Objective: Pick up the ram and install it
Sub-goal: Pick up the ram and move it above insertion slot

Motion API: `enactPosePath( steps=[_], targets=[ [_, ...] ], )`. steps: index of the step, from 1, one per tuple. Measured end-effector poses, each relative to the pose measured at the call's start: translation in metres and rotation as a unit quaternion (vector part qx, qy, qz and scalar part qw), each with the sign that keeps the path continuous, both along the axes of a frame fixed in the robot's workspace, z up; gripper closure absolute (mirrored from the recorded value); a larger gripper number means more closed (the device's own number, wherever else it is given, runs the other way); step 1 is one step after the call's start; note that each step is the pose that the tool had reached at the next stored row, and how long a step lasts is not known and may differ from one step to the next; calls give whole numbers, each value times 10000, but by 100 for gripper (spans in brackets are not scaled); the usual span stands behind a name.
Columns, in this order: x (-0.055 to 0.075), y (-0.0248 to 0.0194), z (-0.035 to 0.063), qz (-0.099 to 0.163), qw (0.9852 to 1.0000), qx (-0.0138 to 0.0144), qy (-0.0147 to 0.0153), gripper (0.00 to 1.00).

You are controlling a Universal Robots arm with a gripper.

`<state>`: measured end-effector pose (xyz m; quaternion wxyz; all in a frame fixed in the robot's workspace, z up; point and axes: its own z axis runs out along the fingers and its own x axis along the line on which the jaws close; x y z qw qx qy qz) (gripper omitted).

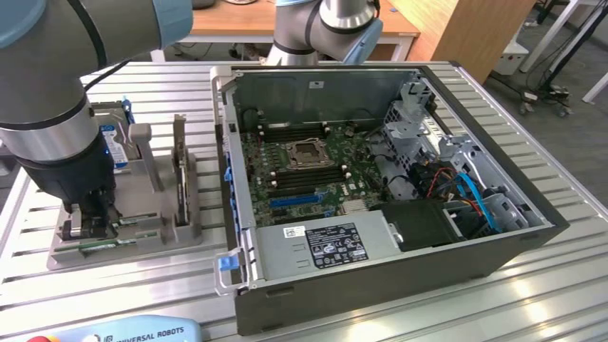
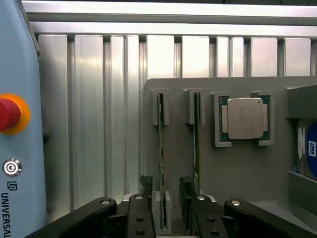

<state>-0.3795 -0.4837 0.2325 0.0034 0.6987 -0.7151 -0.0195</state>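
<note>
Over the grey holder [image 2: 237, 173] on the slatted surface [image 2: 89, 124], hovers with fingers [image 2: 145, 191] open, straddling the ram [image 2: 161, 144] beside its twin [image 2: 196, 134].

Glossy metal table [image 2: 89, 124], matt plastic holder [image 2: 247, 173]

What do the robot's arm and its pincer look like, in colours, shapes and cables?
The arm is a thick grey metal tube with round joints and light-blue caps. A black cable runs along it. Its wrist part is black. The pincer is black, with two slim fingers on jointed links fastened by silver screws.
</note>
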Motion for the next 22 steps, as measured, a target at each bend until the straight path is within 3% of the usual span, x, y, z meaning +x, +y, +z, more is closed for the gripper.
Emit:
enactPosePath(
  steps=[22],
  targets=[
    [0,0,-243,0,10000,0,0,64]
  ],
)
